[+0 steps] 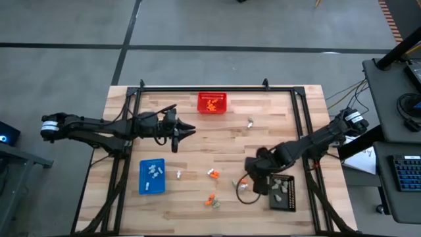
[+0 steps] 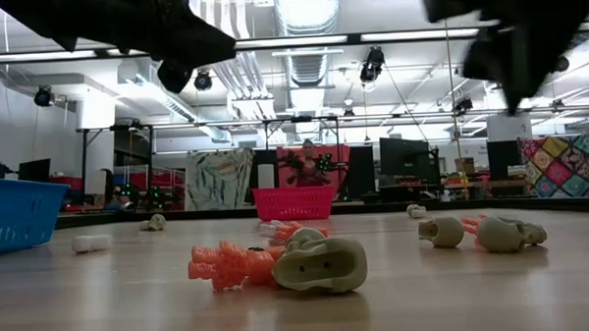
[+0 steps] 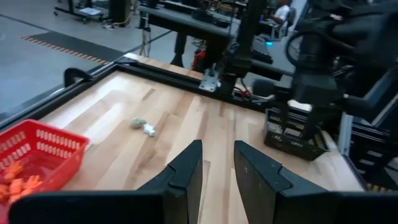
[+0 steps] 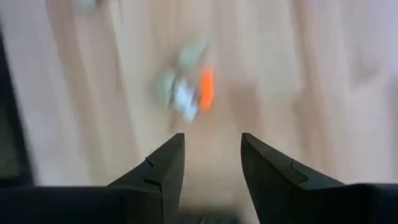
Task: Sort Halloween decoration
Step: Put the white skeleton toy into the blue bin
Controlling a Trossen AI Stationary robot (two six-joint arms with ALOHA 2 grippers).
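The right gripper [image 1: 248, 186], fingers apart and empty, hovers beside the black rectangular tray [image 1: 283, 192]. Its wrist view shows the small orange and grey-white trinkets [image 4: 188, 92] under it. The left gripper [image 1: 191, 130], near the red mesh basket [image 1: 212, 103], holds nothing, fingers slightly parted.

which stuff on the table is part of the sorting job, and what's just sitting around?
Job:
- loose trinkets on the table
- red basket with orange pieces
- blue tray with pale pieces
- black tray with pale pieces
- right gripper above the loose trinkets
- left gripper, waiting mid-table

Around:
- keyboard on the side desk
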